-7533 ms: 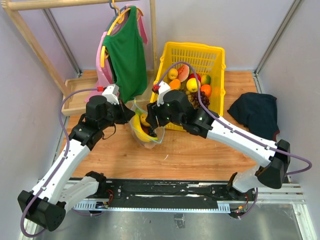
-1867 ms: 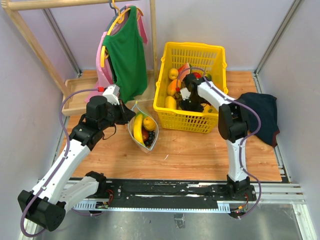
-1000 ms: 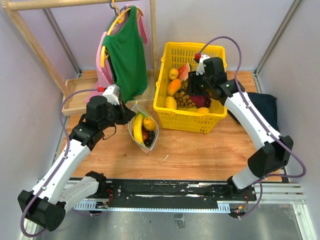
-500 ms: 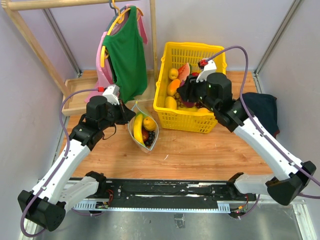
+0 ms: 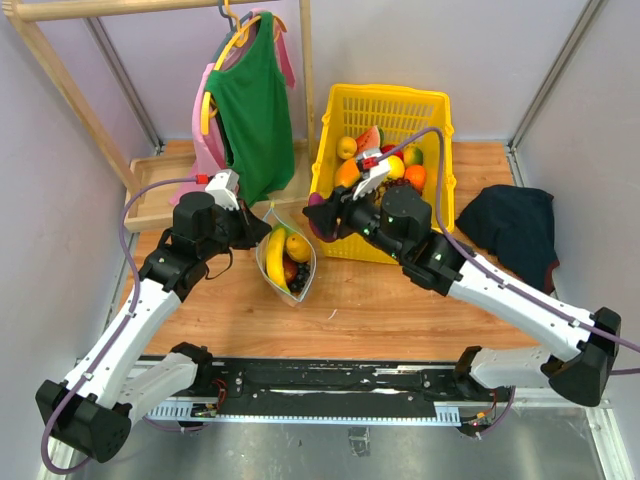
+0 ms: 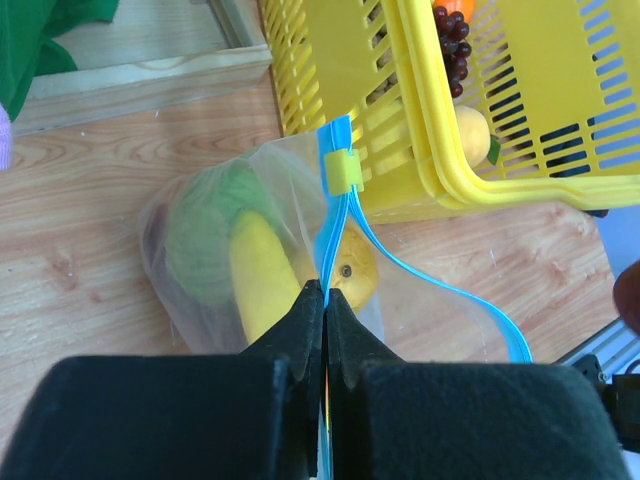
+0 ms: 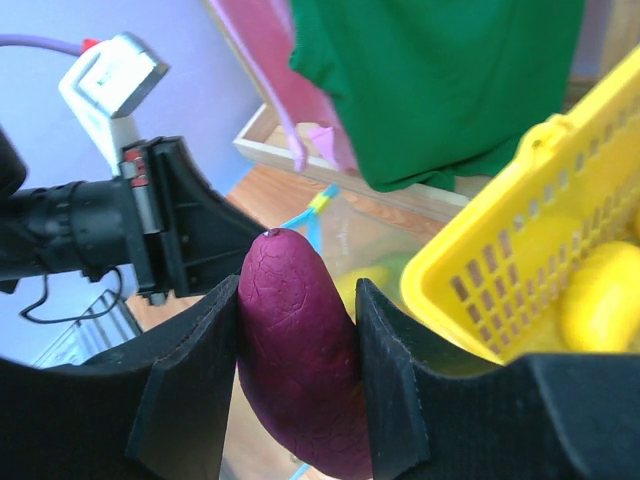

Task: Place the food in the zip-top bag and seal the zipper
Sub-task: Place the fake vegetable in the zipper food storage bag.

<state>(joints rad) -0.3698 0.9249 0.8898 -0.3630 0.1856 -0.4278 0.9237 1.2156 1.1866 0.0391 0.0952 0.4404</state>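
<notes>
Now the right pincer (image 7: 297, 305), clamped on the purple eggplant (image 7: 300, 385), hangs beside the zip-top bag (image 6: 160, 225) on the desk (image 5: 400, 300), whose zipper (image 6: 335, 215) the left pincer (image 6: 323, 297) pinches; next, the eggplant likely needs lowering into the open mouth.

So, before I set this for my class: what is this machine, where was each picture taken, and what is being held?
These are two robot arms bolted at the near edge of a wooden table. The wide picture looks down from above and behind them; the other two come from a camera on each wrist. The left claw is shut on the blue zipper strip of a clear bag; a banana and other toy food lie inside. The right claw grips a purple toy eggplant near the bag. Behind stands a yellow basket of toy fruit; a green top hangs on a rail and a dark cloth lies on the table.
</notes>
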